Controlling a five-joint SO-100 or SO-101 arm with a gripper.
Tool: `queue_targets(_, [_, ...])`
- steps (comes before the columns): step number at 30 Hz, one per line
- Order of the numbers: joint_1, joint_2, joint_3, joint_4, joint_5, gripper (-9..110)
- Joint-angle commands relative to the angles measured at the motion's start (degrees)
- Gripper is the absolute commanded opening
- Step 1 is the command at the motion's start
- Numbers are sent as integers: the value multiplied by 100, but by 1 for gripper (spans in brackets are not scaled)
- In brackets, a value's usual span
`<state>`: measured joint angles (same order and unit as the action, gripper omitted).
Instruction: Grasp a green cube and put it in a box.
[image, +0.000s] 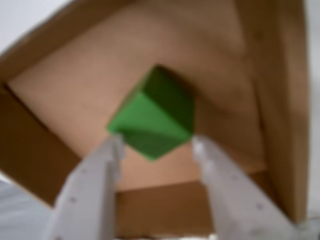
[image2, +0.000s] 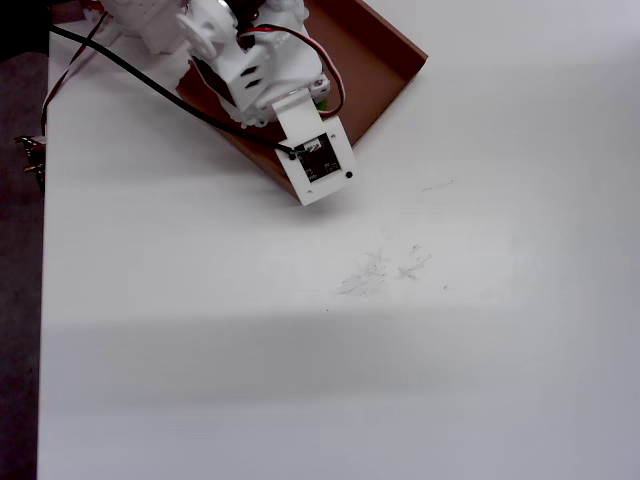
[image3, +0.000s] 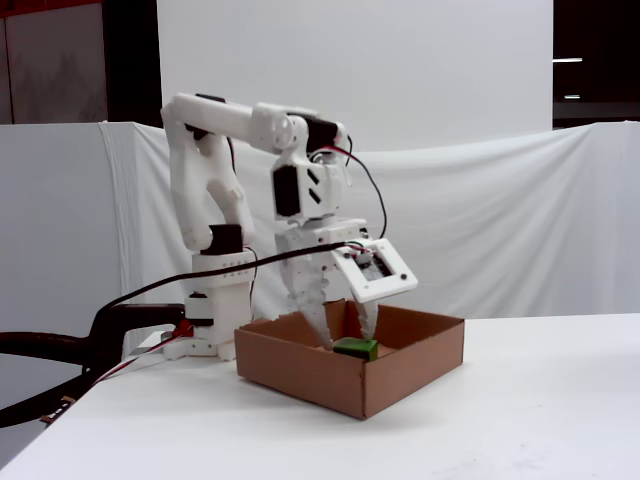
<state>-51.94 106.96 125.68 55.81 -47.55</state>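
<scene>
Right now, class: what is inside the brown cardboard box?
The green cube lies on the floor of the box, between the open end effector's fingers. In the overhead view the arm hides it.

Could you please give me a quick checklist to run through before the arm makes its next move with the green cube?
1. Green cube inside the box: ok, both wrist and fixed views show it within the walls.
2. Cube resting on the box floor: cannot tell; it looks tilted in the wrist view.
3. Gripper open: ok, the fingers stand apart.
4. Fingertips clear of the cube: cannot tell; they sit right at its corners.
5. Gripper clear of the box walls for lifting out: ok in the fixed view.
</scene>
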Motion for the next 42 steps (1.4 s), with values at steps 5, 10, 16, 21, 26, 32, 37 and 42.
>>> queue_targets(5, [-9,88,26,-70,26,18])
queue_targets(10, [132,264,-97,123,44,19])
queue_targets(16, [589,809,-413,624,18,23])
queue_targets(21, [1134,1239,-791,1055,-123,23])
queue_targets(26, [1784,1608,-1072,1090,-448,23])
queue_targets(32, [2725,2136,-932,940,-1099,24])
queue_targets(37, [3498,2602,-668,879,-1371,23])
queue_targets(42, [4201,3445,272,439,-1564,22])
